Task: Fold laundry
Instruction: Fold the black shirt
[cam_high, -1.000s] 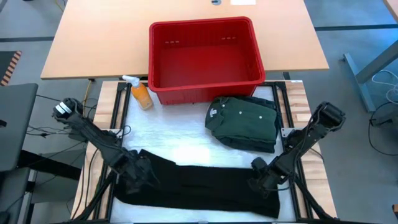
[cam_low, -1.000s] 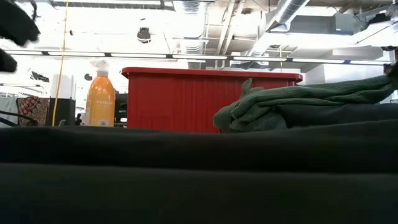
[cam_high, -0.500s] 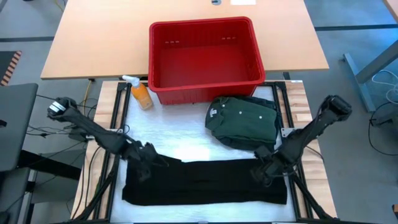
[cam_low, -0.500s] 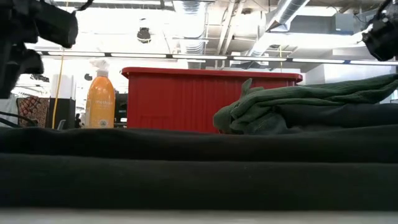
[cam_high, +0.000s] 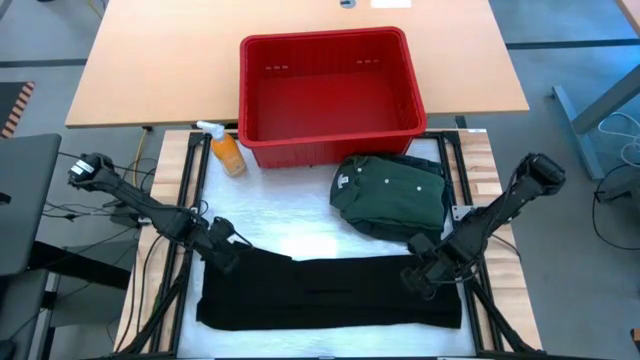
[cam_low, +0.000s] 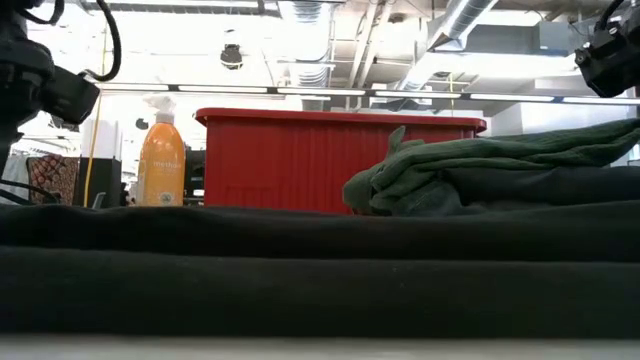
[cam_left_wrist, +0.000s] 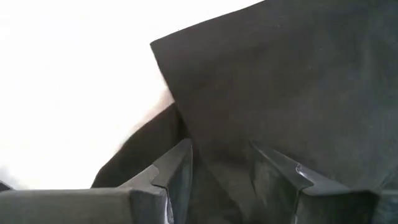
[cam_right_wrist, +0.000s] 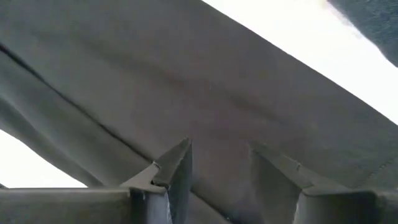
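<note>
A black garment lies folded into a flat band across the near part of the white table top. It fills the lower low view. My left gripper hovers open over the garment's far left corner, fingers pointing steeply down. My right gripper stands open above the band's far right part. Nothing sits between either pair of fingers. A folded green buttoned shirt with a white neck label lies behind the band on the right, and it shows in the low view too.
A red plastic basket stands at the far middle, just behind the green shirt. An orange spray bottle stands at the basket's left corner. Bare white table lies between the bottle, the shirt and the black band.
My right gripper has risen off the black garment and then kept still. My left gripper has gone toward the table's far edge and rolled about its own axis. The garment, already a folded band a second ago, now lies straighter and a little farther from the near edge.
</note>
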